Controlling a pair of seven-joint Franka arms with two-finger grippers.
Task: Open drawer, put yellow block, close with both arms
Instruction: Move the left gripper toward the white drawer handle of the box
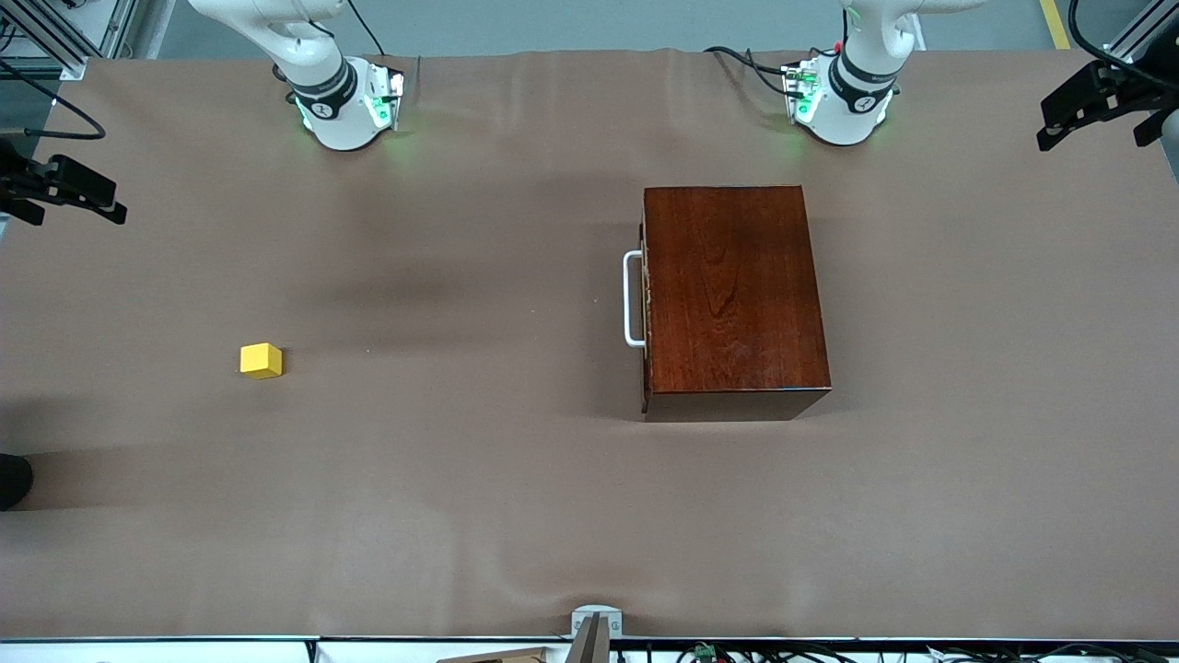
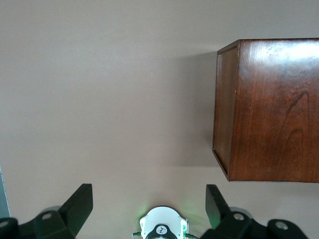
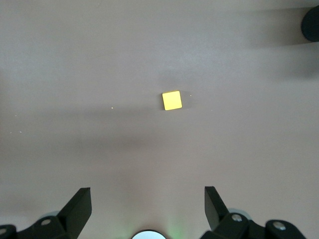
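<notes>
Block: I see the yellow block [image 1: 261, 360] lying alone toward the right arm's end; light, rigid, pinch flat sides.
Right gripper [image 3: 148, 205]: spread wide, empty, above it.
Drawer: closed in the box [image 1: 732, 293]; I'd hook its handle [image 1: 632, 299].
Left gripper [image 2: 149, 201]: spread wide, empty.

A brown cloth [image 1: 516, 516] covers the whole table, lying mostly flat with shallow wrinkles near the edge closest to the front camera and along the edge where the bases stand. At the middle of that closest edge a small grey metal bracket [image 1: 594, 623] sits on the rim. Cables [image 1: 829, 652] run below the same edge. A dark round object [image 1: 13, 481] shows at the edge toward the right arm's end.
</notes>
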